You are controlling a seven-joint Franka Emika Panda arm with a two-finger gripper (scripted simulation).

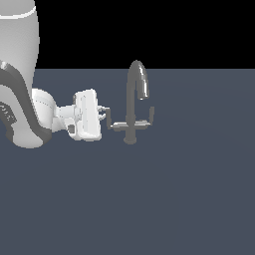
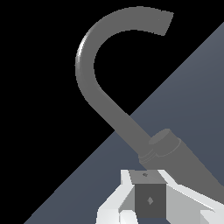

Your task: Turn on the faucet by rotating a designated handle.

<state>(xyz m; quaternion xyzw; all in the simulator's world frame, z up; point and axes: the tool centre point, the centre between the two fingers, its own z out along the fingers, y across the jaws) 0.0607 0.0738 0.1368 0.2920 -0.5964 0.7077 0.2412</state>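
Faucet (image 1: 132, 107) upright on floor, mid-scene. Gripper (image 1: 108, 118) at handle (image 1: 118, 125), the lever away from spout tip, fingers (image 1: 104, 109) slightly parted around its end tab (image 2: 150, 200). Probably rigid, smooth metal, pivoting stiffly; best pushed near tab for leverage.
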